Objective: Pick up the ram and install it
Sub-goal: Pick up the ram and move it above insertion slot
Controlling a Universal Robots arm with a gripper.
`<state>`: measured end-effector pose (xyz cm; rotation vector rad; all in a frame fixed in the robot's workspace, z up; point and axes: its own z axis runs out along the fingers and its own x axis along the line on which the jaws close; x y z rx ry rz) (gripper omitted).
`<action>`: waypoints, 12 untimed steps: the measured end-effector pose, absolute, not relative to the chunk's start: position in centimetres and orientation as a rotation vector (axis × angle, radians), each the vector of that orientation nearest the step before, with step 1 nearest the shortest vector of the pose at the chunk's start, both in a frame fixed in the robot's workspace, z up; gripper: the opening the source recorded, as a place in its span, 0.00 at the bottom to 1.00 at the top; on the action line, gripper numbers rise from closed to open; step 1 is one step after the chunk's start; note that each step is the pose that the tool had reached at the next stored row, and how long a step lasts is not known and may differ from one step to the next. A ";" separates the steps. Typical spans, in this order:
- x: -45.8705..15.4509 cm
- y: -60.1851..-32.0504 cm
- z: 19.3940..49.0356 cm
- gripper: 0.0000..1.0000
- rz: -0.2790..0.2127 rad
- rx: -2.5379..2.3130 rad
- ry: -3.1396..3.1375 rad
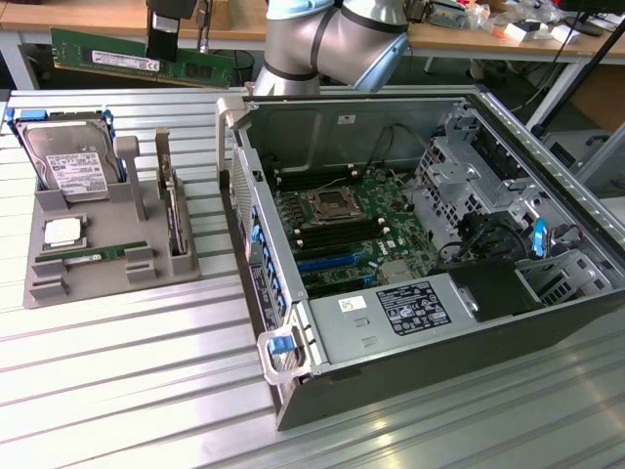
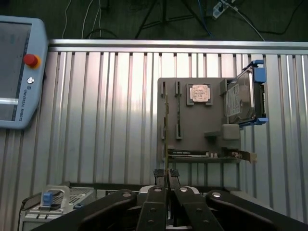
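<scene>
- Nearest, at 4 o'clock in the exterior view, the open computer case (image 1: 439, 366) lies on its side on the ribbed metal table (image 1: 117, 391), with its motherboard (image 1: 342, 220) exposed.
- At 9 o'clock sits the grey holder (image 1: 107, 283). A second memory stick (image 1: 93, 256) stands on its long edge in it and a processor (image 1: 63, 232) sits just behind that. A hard drive (image 1: 68, 161) stands at the holder's 12 o'clock end, and an expansion card (image 1: 176, 210) stands upright along its 3 o'clock edge.
- Farthest, at 11 o'clock, the gripper (image 1: 159, 54) has its fingers clenched on the ram (image 1: 98, 54). The stick hangs in the air with its long edge roughly level, beyond the holder and clear of the table.
- At 12 o'clock, the arm's grey joint (image 1: 322, 44) hangs over the case's far wall.
</scene>
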<state>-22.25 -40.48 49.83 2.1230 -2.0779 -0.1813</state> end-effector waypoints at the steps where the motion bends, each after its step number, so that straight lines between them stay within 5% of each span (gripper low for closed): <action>1: -22.1 -40.5 49.8 0.13 -0.183 2.122 -2.077; 12: -19.8 -40.5 49.6 0.13 -0.205 2.111 -2.065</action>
